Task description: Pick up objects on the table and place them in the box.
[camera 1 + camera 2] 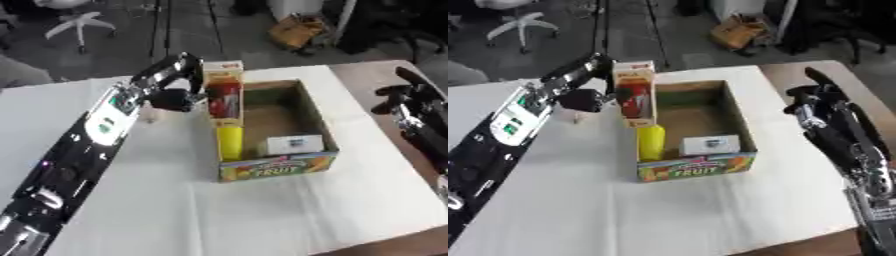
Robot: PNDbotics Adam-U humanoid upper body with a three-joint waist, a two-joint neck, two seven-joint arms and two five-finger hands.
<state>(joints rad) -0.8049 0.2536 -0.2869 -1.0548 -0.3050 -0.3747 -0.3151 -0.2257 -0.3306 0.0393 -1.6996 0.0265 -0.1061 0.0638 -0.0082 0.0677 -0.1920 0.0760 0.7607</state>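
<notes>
An open cardboard box [320, 125] with "FRUIT" printed on its front stands in the middle of the white table. A small white carton [293, 144] lies inside it near the front wall. A yellow object [651, 142] stands upright against the box's left wall. Just above it, a tall red-and-white package [224, 92] is held upright over that left wall. My left hand [175, 97] reaches in from the lower left, and its fingers curl against the package's left side. My right hand [820, 105] hovers to the right of the box with its fingers relaxed and nothing in them.
A small pale thing [577, 119] lies on the cloth under my left hand. The white cloth [262, 210] ends at the table's brown right edge [376, 75]. On the floor beyond the table are an office chair [79, 20] and a brown bag [297, 30].
</notes>
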